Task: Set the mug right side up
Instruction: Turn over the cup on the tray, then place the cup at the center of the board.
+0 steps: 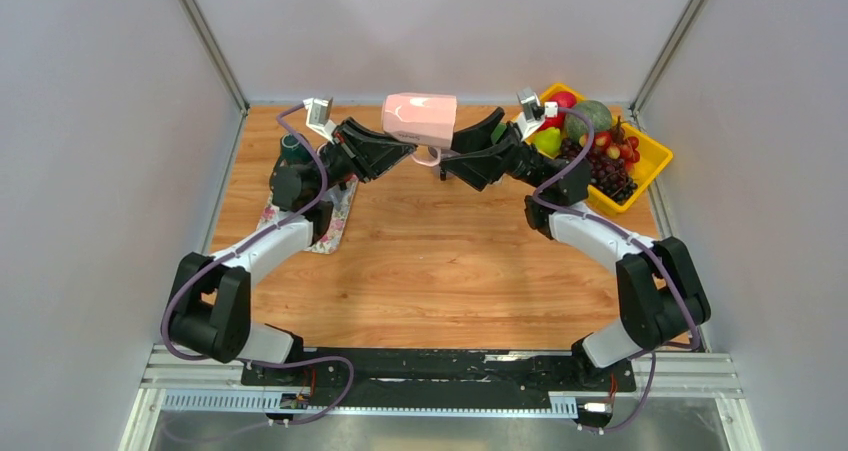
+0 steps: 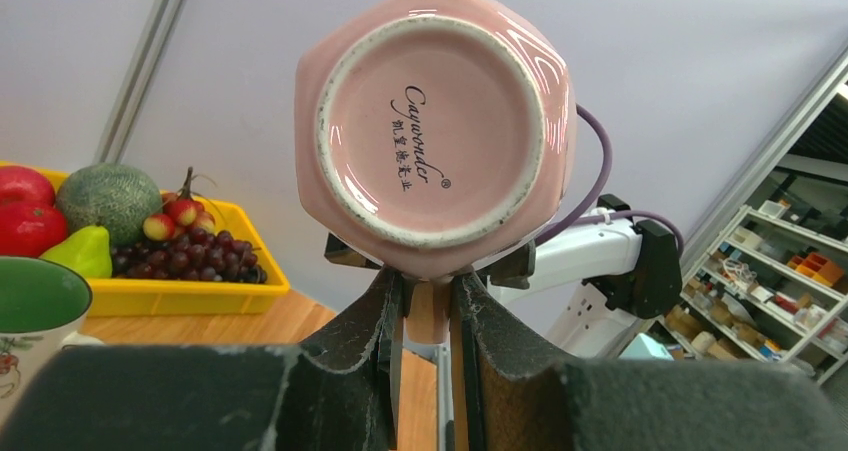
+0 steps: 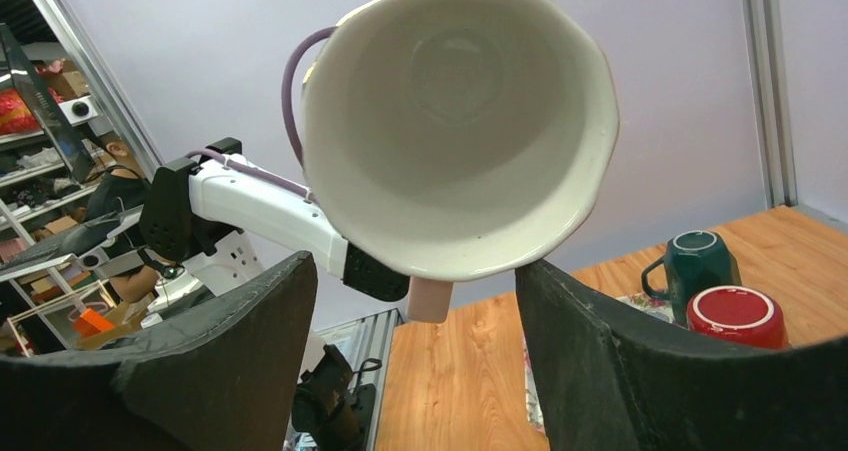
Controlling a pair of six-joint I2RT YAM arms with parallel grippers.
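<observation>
Top view: glossy pink faceted ceramic mug (image 1: 420, 118) is held in the air on its side, over the far part of the wooden table (image 1: 430, 261), between left gripper (image 1: 418, 154) and right gripper (image 1: 462, 149); a mid-flip handover is judged.
Left wrist: only here is the grip seen; jaws are clamped on the mug's handle (image 2: 428, 316), base toward camera.
Right wrist: the mouth is seen; jaws stand spread either side of the rim, contact not confirmed.
Next: a firm right grip is needed before left release.

Bright, even overhead light; faint soft shadows on the tabletop (image 1: 430, 261). Glare streaks the mug (image 2: 435, 121) along its glazed side and base. Wrist views blur in the near foreground and far background.
</observation>
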